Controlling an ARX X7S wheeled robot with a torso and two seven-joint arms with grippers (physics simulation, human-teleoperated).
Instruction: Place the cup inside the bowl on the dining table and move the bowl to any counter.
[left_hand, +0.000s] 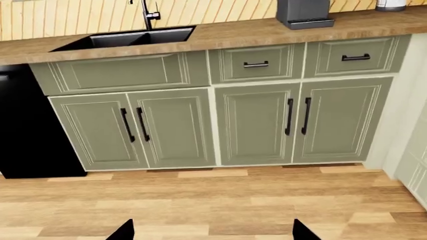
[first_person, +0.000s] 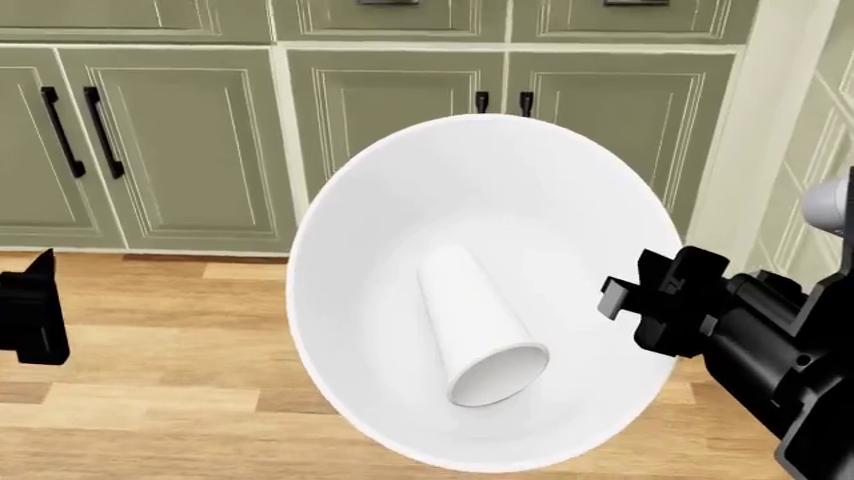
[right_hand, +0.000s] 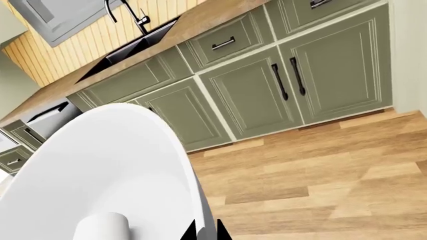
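At centre frame in the head view, your right gripper pinches the rim of the bowl, carrying it above the floor toward the counter. Inside lies the cup, tipped over, left of the gripper. Your left gripper hangs spread, empty.

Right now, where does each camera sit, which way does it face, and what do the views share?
Head: up top, looking down at the bowl holding the cup; right tool at its rim.
Left wrist: on the left arm, facing the counter and sink; left tool tips show.
Right wrist: beside the bowl rim.
All share the green cabinets.
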